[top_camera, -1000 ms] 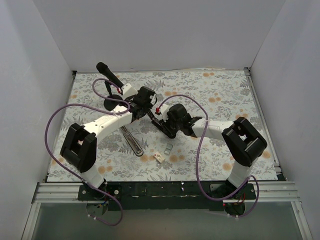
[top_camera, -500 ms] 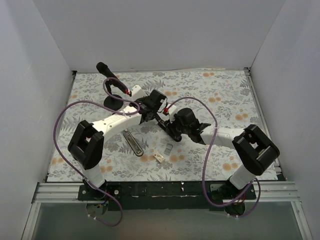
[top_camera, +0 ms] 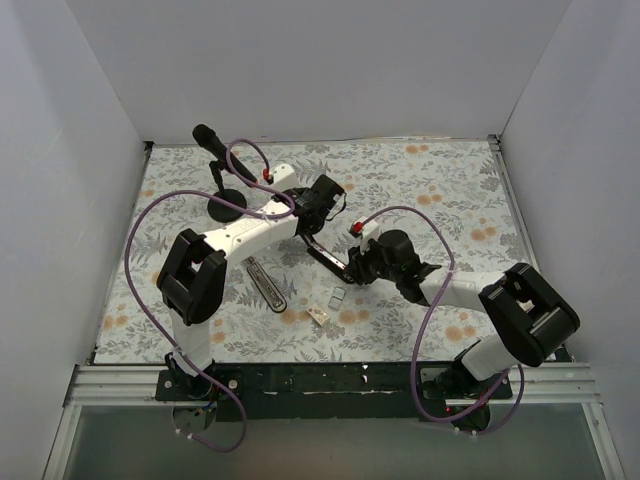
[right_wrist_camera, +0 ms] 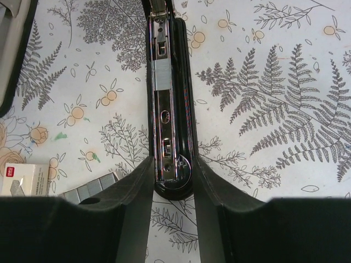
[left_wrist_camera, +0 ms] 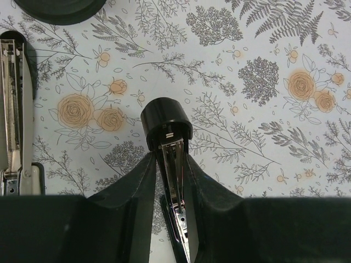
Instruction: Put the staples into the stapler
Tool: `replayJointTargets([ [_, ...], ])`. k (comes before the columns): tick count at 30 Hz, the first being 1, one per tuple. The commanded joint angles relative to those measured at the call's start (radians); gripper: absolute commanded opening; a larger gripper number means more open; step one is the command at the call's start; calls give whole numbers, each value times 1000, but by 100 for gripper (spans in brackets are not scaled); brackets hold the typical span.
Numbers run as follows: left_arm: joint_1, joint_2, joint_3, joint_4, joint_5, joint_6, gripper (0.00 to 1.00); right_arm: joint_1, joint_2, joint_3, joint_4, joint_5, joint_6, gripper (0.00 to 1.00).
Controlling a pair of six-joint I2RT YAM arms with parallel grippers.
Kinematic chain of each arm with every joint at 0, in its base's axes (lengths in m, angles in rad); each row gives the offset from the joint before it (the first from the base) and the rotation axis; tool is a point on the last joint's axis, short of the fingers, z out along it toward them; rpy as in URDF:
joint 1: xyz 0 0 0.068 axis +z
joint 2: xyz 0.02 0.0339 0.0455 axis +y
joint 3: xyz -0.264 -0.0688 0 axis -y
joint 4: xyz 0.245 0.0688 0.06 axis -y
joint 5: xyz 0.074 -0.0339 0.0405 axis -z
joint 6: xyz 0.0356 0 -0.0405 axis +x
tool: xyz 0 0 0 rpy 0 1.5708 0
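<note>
The stapler lies open on the floral mat. Its black arm point(top_camera: 327, 256) with a chrome channel point(right_wrist_camera: 163, 126) is held at one end. My left gripper point(top_camera: 311, 225) point(left_wrist_camera: 170, 160) is shut on the rounded far end point(left_wrist_camera: 166, 121). My right gripper point(top_camera: 353, 271) point(right_wrist_camera: 173, 164) is closing on the near end point(right_wrist_camera: 174, 183). A grey strip of staples point(right_wrist_camera: 162, 74) sits in the channel. A second, silver-grey stapler point(top_camera: 267, 285) point(left_wrist_camera: 13, 109) lies apart to the left. Loose staples point(top_camera: 337, 297) point(right_wrist_camera: 90, 189) and their small box point(top_camera: 318, 315) point(right_wrist_camera: 22, 179) lie in front.
A black microphone point(top_camera: 212, 143) on a round stand point(top_camera: 227, 207) point(left_wrist_camera: 60, 5) is at the back left, close to my left arm. White walls close in three sides of the mat point(top_camera: 450, 200). Purple cables loop over both arms.
Only my right gripper has shifted a little right; the left has stayed in place on the black arm of the stapler. The left jaws have narrowed onto it. The silver stapler, staples and box stayed put.
</note>
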Motion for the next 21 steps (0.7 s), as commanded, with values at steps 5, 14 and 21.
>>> replayJointTargets([
  [5, -12, -5, 41, -70, -84, 38, 8, -16, 37, -38, 169, -124, 40, 34],
  [14, -74, -45, 20, -12, 11, 15, 12, -16, 66, -26, 201, -116, 52, 25],
  [21, -137, -94, -43, 52, 76, -68, 14, -20, 43, -56, 301, -91, 78, 30],
])
